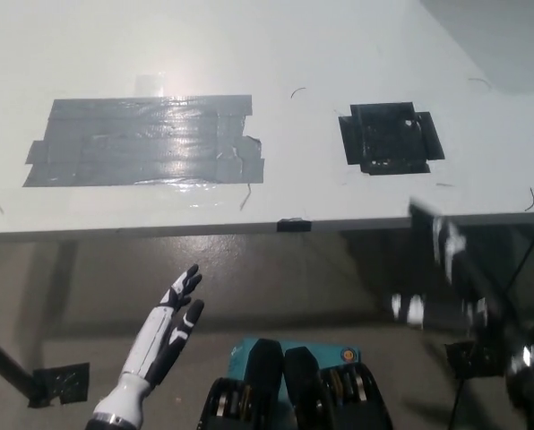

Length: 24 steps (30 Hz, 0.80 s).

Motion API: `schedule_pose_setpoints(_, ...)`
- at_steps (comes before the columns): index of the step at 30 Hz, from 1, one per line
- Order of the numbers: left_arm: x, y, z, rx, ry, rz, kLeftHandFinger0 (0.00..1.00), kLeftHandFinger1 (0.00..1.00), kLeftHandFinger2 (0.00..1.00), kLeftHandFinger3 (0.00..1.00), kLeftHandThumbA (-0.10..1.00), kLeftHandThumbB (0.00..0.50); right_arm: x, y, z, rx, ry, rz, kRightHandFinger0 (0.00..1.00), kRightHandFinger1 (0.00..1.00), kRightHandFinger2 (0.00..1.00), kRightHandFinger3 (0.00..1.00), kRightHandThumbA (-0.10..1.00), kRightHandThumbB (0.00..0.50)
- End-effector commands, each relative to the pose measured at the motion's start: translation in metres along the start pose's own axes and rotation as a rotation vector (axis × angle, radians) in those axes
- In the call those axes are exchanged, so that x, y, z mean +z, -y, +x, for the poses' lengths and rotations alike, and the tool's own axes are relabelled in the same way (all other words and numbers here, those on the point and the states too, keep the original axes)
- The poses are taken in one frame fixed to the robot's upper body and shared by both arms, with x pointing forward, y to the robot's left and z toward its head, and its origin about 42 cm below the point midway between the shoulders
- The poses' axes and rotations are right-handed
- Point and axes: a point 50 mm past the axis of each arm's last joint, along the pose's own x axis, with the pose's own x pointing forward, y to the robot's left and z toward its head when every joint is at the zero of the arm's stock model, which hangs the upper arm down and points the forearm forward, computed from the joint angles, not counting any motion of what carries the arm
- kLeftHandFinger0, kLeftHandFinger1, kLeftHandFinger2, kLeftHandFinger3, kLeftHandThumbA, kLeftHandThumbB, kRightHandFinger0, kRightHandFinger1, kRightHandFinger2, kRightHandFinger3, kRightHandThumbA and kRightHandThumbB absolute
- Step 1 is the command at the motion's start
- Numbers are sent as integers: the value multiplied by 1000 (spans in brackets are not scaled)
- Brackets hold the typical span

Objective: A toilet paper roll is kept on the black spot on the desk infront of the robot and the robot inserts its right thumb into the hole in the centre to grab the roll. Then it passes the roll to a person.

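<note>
A white table (249,54) carries a wide patch of grey tape (146,141) and, to its right, the black spot (391,137). No roll shows. The right hand (455,269) is a motion-blurred dark shape below the table edge; I cannot tell its fingers' state. The left hand (164,327) rests low, fingers spread, holding nothing.

I see a pale grey-white desk (249,54). On it lies a glossy silver-grey patch of tape (146,141) in overlapping strips, and a black square spot (391,137). My left hand (164,327) is white with black fingertips and black trim. My right hand (469,287) is a black blur with white flecks. The floor (70,287) is dull grey-brown.
</note>
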Motion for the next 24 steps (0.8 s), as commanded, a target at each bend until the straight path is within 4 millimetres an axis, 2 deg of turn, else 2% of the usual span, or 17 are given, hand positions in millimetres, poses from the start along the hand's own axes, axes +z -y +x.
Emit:
schedule_pose_setpoints(1, 6, -3, -3, 23, 52, -52, 1000, 1000, 1000, 1000, 1000, 152, -7, -5, -10, 0, 171, 90, 1000, 1000, 1000, 1000, 1000, 373)
schedule_pose_setpoints(2, 6, -3, -3, 23, 52, -52, 1000, 1000, 1000, 1000, 1000, 152, -7, -5, -11, 0, 173, 90, 1000, 1000, 1000, 1000, 1000, 372)
schedule_pose_setpoints(4, -1, 5, -14, 5, 24, -79, 1000, 1000, 1000, 1000, 1000, 197, -37, -13, -21, -33, 112, 166, 1000, 1000, 1000, 1000, 1000, 331)
schedule_pose_setpoints(5, -2, 7, -16, 5, 27, -78, 1000, 1000, 1000, 1000, 1000, 186, -44, -14, -22, -37, 93, 174, 1000, 1000, 1000, 1000, 1000, 344)
schedule_pose_setpoints(8, -2, 7, -16, 5, 28, -79, 1000, 1000, 1000, 1000, 1000, 186, -46, -14, -21, -38, 98, 175, 1000, 1000, 1000, 1000, 1000, 344)
schedule_pose_setpoints(9, -3, 8, -15, 0, 27, -81, 1000, 1000, 1000, 1000, 1000, 179, -55, -16, -21, -41, 72, 170, 1000, 1000, 1000, 1000, 1000, 392)
schedule_pose_setpoints(10, -3, 8, -13, -9, 23, -79, 1000, 1000, 1000, 1000, 1000, 176, -62, -16, -21, -35, 51, 160, 1000, 1000, 1000, 1000, 1000, 417)
schedule_pose_setpoints(12, -2, 8, -10, -8, 21, -74, 1000, 1000, 1000, 1000, 1000, 184, -63, -16, -20, -23, 52, 162, 1000, 1000, 1000, 1000, 1000, 400)
schedule_pose_setpoints(16, 0, 9, -11, 8, 35, -96, 1000, 1000, 1000, 1000, 1000, 168, -66, -16, -22, -14, 56, 171, 1000, 1000, 1000, 1000, 1000, 400)
schedule_pose_setpoints(20, 0, 8, -11, 11, 30, -107, 1000, 1000, 1000, 1000, 1000, 177, -69, -16, -21, -13, 56, 187, 1000, 1000, 1000, 1000, 1000, 391)
schedule_pose_setpoints(21, 0, 8, -12, 13, 26, -116, 1000, 1000, 1000, 1000, 1000, 180, -69, -16, -22, -8, 53, 192, 1000, 1000, 1000, 1000, 1000, 364)
schedule_pose_setpoints(24, -2, 6, -14, 23, 26, -130, 1000, 1000, 1000, 1000, 1000, 180, -69, -17, -22, 0, 45, 209, 1000, 1000, 1000, 1000, 1000, 344)
